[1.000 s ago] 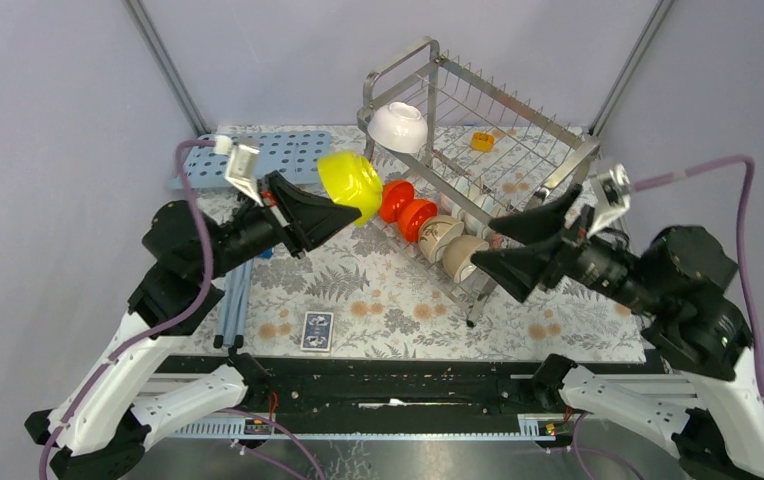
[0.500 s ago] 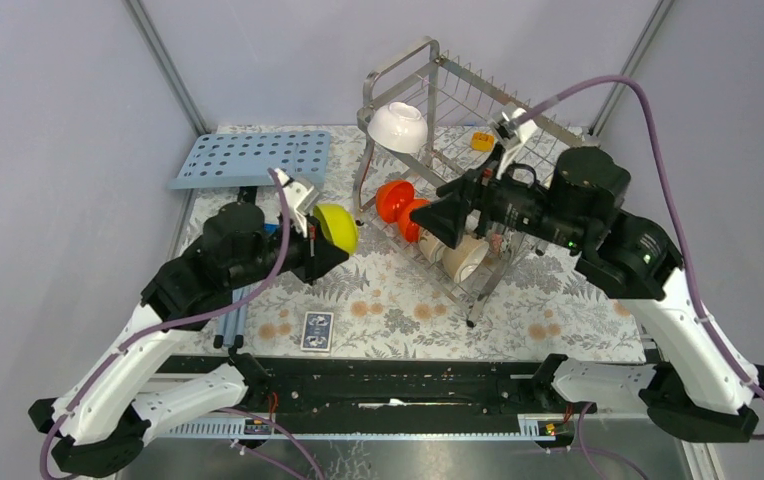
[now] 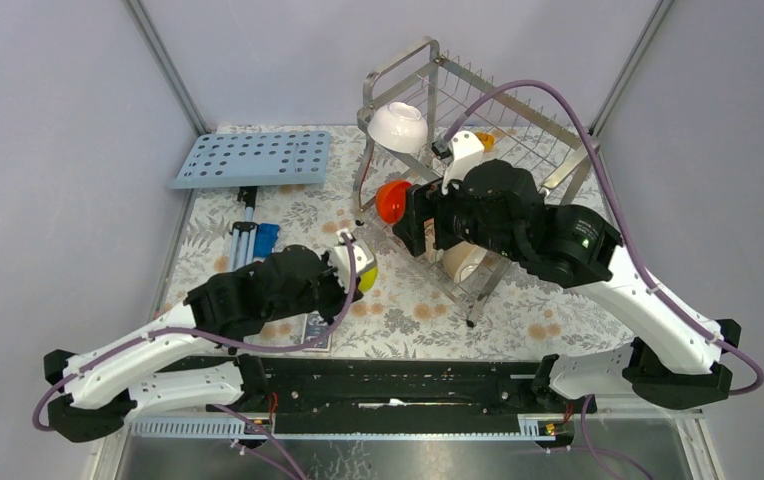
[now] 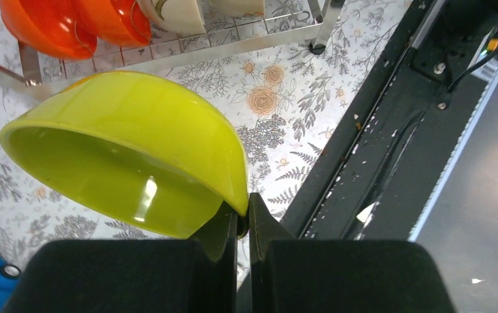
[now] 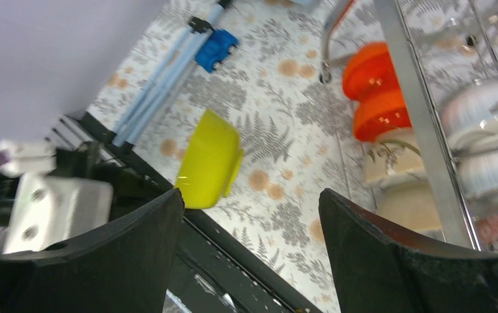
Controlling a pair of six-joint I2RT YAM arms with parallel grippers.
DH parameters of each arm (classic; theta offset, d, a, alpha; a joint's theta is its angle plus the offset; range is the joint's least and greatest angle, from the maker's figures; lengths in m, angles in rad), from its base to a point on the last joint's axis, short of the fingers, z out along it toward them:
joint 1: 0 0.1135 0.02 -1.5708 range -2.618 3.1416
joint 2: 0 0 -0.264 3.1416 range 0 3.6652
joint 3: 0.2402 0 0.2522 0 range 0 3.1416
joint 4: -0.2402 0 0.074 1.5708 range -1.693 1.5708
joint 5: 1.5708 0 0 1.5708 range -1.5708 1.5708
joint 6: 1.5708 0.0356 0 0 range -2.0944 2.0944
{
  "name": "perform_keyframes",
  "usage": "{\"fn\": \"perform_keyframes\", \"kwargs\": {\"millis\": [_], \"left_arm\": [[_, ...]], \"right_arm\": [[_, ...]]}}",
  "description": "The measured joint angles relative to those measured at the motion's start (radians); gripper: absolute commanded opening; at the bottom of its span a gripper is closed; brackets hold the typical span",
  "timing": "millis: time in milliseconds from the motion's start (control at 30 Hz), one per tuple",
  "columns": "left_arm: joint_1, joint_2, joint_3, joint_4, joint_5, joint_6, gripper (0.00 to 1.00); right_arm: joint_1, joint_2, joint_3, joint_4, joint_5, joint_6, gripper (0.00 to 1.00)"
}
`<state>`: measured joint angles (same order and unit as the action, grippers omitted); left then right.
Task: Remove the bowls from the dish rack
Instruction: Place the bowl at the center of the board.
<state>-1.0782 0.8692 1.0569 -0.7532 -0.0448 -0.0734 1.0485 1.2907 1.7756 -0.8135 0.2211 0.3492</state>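
Observation:
My left gripper point(image 3: 354, 276) point(image 4: 242, 212) is shut on the rim of the yellow-green bowl point(image 3: 366, 272) point(image 4: 135, 130) and holds it tilted well above the floral mat, near the front edge. That bowl also shows in the right wrist view point(image 5: 210, 160). The steel dish rack point(image 3: 518, 110) point(image 5: 422, 117) stands at the back right. A white bowl point(image 3: 398, 127) sits on its top tier. Two orange-red bowls point(image 3: 391, 200) point(image 4: 51, 26) point(image 5: 370, 98) and beige bowls point(image 3: 463, 262) point(image 5: 390, 163) stand in the lower tier. My right gripper point(image 3: 410, 225) point(image 5: 251, 195) is open and empty, above the rack's front-left corner.
A light-blue perforated tray point(image 3: 253, 158) lies at the back left. Blue rods with a blue block point(image 3: 248, 240) lie on the left. A playing card point(image 3: 315, 335) lies under my left arm. A small yellow-orange block point(image 3: 483, 140) sits behind the rack. A black rail point(image 3: 398, 380) runs along the front.
My left gripper carried the yellow-green bowl away from the rack and down toward the front of the mat. My right arm swung left from the table's right side over the rack's front.

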Motion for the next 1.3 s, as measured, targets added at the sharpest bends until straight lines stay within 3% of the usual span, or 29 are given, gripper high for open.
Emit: {"fn": "perform_keyframes", "kwargs": {"millis": [233, 500, 733, 1300], "left_arm": [[-0.121, 0.004, -0.091, 0.034, -0.056, 0.155, 0.00], [-0.332, 0.106, -0.151, 0.042, -0.188, 0.317, 0.00], [-0.450, 0.152, -0.172, 0.027, -0.280, 0.455, 0.00], [-0.727, 0.237, -0.308, 0.011, -0.666, 0.816, 0.00]], "right_arm": [[0.001, -0.058, -0.149, -0.051, 0.079, 0.034, 0.83], [0.010, -0.086, -0.222, -0.103, 0.065, 0.052, 0.82], [0.043, -0.090, -0.299, -0.101, 0.033, 0.062, 0.81], [0.181, -0.030, -0.474, -0.017, 0.051, 0.132, 0.71]]}}
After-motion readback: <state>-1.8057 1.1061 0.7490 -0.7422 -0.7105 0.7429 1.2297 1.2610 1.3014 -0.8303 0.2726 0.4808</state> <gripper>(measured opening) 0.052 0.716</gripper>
